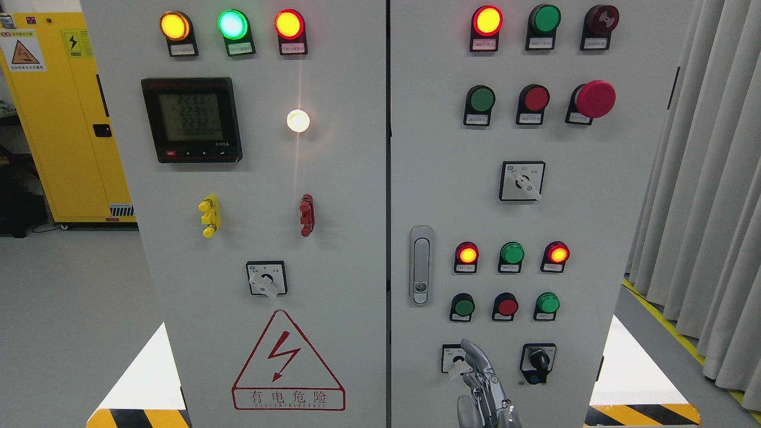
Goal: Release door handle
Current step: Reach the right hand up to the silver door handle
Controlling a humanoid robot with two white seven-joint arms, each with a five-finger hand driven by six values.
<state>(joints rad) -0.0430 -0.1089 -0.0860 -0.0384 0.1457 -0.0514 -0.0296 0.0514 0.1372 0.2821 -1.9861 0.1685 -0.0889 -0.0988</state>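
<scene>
The fingers (475, 359) come first: 1 slim metal digit points up and slightly left, its tip in front of a small rotary switch (455, 359) low on the cabinet's right door (594, 208); whether it touches the switch I can't tell. The others bunch just beneath, extended rather than wrapped, and nothing sits in them, so this reads as a loose, empty hand. The arm enters at the bottom edge right of the middle, so I call it the right hand (484, 392). Only its upper part shows; the palm is cut off by the frame.

Outward now. The door handle (421, 265), a grey vertical latch, sits recessed and flush at the right door's left edge, just beside the seam between the 2 doors. It lies above and to the left of the fingertip, clearly apart, with a row of 3 push buttons (504, 306) between their levels. No contact at all.

Why so? My read: the hand sits low and clear because the grip is given up and the release looks essentially done, while the flush handle suggests the door is latched.

A black key switch (538, 361) sits right of the hand. The left hand is out of shot.
</scene>
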